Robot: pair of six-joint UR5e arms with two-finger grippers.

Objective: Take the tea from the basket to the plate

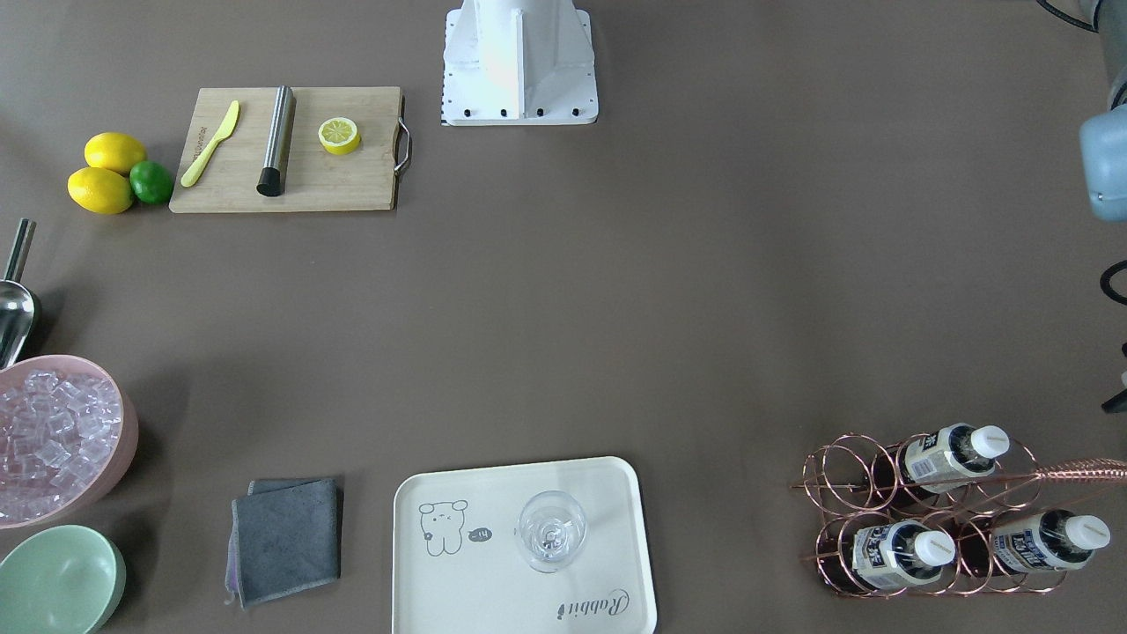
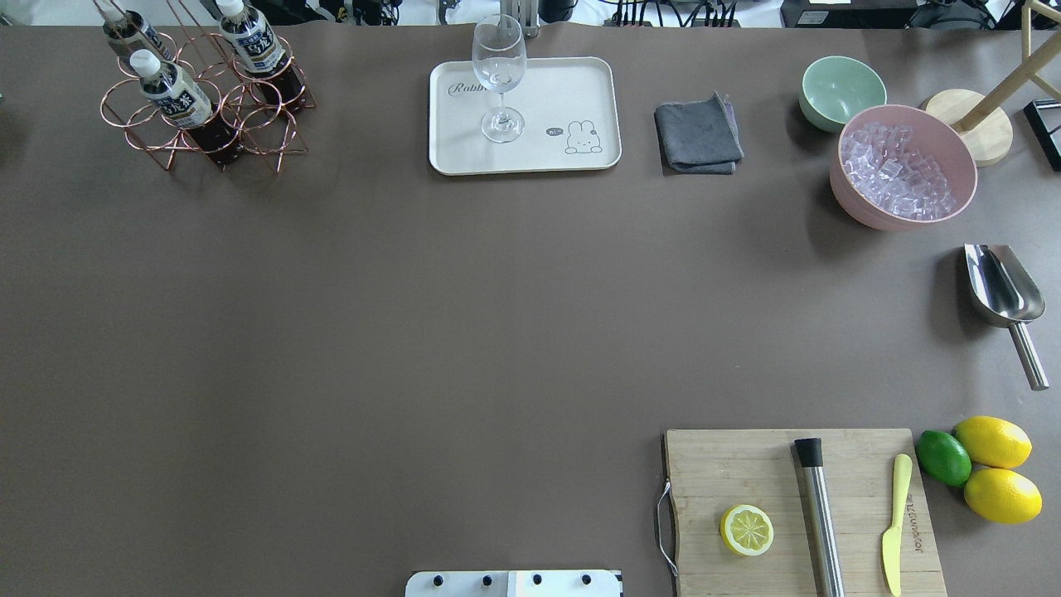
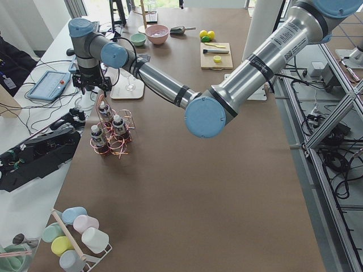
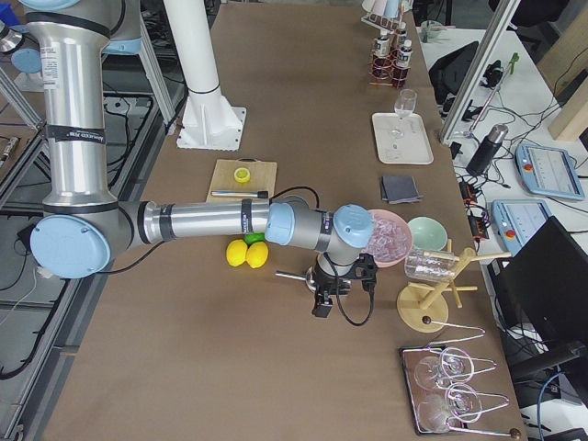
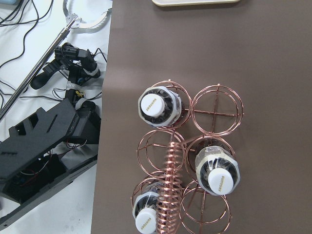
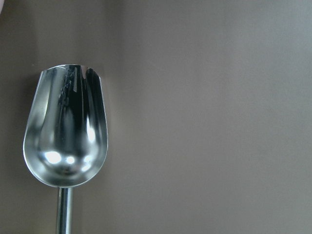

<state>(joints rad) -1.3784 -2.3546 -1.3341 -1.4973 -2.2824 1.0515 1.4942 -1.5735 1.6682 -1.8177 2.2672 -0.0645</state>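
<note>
Brown tabletop (image 2: 414, 332) carries the basket (image 5: 216, 115) at your far left corner, with three tea bottles (image 5: 152, 105) upright in its rings and none on the plate (image 2: 580, 83) yet. Your left gripper (image 3: 95, 86) hangs above the basket; it is spread open. The right gripper (image 4: 323, 299), positioned over the scoop (image 6: 66, 131), is open too. The step in hand is the approach. Next, descend on one bottle, clear of the coiled handle (image 5: 168, 185), and set it beside the wine glass (image 2: 500, 75).
</note>
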